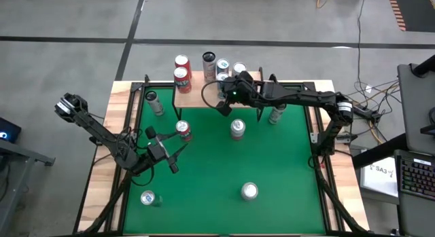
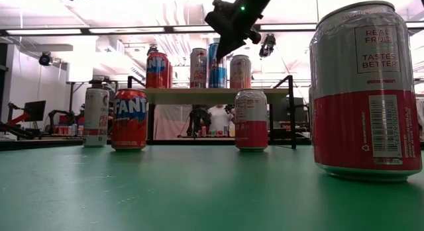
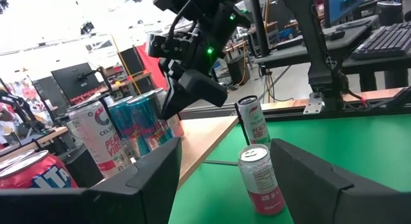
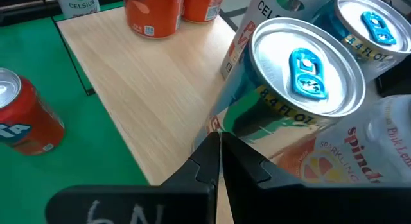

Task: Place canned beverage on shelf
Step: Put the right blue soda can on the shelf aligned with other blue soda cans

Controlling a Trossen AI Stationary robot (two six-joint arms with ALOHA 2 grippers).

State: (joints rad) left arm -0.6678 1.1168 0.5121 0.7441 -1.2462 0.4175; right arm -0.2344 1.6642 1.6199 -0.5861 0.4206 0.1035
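The shelf (image 1: 199, 94) stands at the table's far edge. On its light wood top (image 4: 148, 89) stand two red cans (image 1: 182, 70), two blue cans (image 4: 302, 83) and a few more. My right gripper (image 4: 218, 156) is shut and hangs above the shelf's near edge, just in front of the nearer blue can; it holds nothing. My left gripper (image 1: 170, 155) stands open and level over the table's left half, near a red Fanta can (image 1: 183, 130). Past its fingers a pink-and-silver can (image 3: 260, 179) stands upright on the green mat. My right gripper's shut fingertips (image 4: 209, 153) stand right beside the upper side of the nearer blue can (image 4: 257, 115), slanting down from the table's right side. I cannot tell whether they touch it.
More cans stand on the green mat: one left of the shelf (image 1: 155, 101), one right of it (image 1: 276, 115), one near the front (image 1: 249, 191) and one at the front left (image 1: 147, 197). The front of the shelf's left half (image 4: 128, 70) is bare wood.
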